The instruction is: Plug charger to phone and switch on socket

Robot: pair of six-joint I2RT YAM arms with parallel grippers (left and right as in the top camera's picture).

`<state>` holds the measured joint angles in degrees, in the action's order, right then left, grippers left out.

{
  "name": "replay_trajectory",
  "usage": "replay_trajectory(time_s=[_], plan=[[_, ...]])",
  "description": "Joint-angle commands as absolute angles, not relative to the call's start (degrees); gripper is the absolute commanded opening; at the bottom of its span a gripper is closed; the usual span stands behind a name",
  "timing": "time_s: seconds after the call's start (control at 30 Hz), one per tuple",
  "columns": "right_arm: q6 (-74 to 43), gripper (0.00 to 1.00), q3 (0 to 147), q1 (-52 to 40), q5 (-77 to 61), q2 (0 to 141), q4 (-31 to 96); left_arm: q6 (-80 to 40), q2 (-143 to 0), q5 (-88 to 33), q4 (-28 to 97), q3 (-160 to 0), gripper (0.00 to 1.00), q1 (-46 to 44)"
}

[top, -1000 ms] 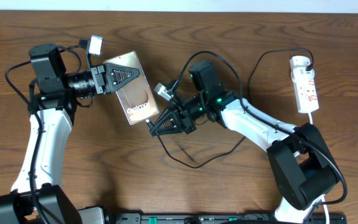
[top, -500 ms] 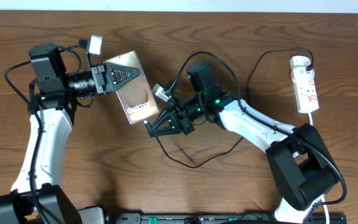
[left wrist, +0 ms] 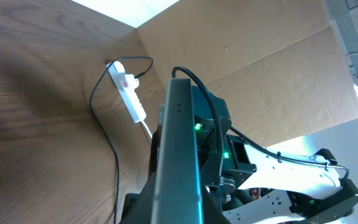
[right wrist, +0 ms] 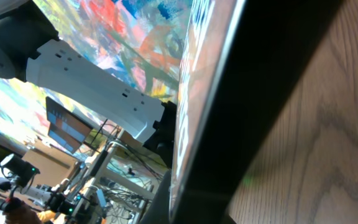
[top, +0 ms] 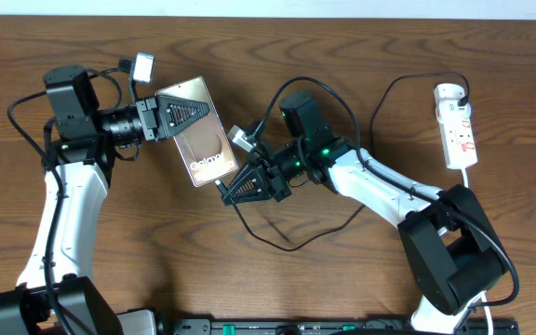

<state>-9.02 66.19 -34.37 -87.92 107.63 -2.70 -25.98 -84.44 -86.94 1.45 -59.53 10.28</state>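
In the overhead view my left gripper [top: 177, 117] is shut on the upper end of the phone [top: 208, 151], a pinkish-gold slab with white "Galaxy" text, and holds it tilted above the table. My right gripper [top: 231, 188] sits at the phone's lower right corner, shut on the plug end of the charger. The charger's thin black cable [top: 287, 245] loops below the gripper across the table. The socket [top: 458, 128], a white power strip with red marks, lies at the far right. The left wrist view shows the phone edge-on [left wrist: 179, 155] and the socket [left wrist: 128, 93]. The phone's dark edge [right wrist: 260, 99] fills the right wrist view.
The charger cable also arcs from the socket's top end [top: 400, 82] toward my right arm [top: 380, 186]. In the left wrist view it trails over the wood [left wrist: 114, 162], with cardboard panels [left wrist: 260, 68] behind the table. A black rail [top: 324, 326] runs along the front edge.
My right gripper edged slightly left toward the phone's lower corner, then held still. The left arm and the phone have not moved.
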Motion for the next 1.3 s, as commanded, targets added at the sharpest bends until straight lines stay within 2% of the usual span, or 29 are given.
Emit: replay_trajectory(time_s=[0.0,0.43,0.73,0.83,1.03,1.13,1.27], plan=[[-9.63,0.01,66.30,-34.87,-89.47,107.50,-2.85,-26.94,-83.48,-89.60,1.23,-59.94,0.07,10.20],[-9.63,0.01,66.30,-34.33,-89.43,107.50,-3.01,-26.89,-83.48,-89.10,1.19,-59.94,0.07,10.20],[-10.70,0.01,66.32,-31.79,-89.34,107.50,-3.95,-28.42,-83.48,-83.70,0.80,-59.94,0.07,10.20],[-10.70,0.01,66.32,-30.96,-89.34,107.50,-4.12,-31.18,-83.48,-81.93,-2.68,-59.94,0.07,10.20],[-10.98,0.01,66.32,-30.50,-89.25,107.50,-5.13,-46.13,-83.48,-77.23,-19.05,-59.94,0.07,10.17],[-15.11,0.01,66.32,-30.30,-88.66,107.50,-8.43,-52.18,-83.48,-76.82,-26.98,-59.94,0.08,9.89],[-20.03,0.01,66.32,-30.20,-88.38,107.50,-14.41,-52.62,-83.61,-76.88,-27.20,-59.90,0.07,8.88]])
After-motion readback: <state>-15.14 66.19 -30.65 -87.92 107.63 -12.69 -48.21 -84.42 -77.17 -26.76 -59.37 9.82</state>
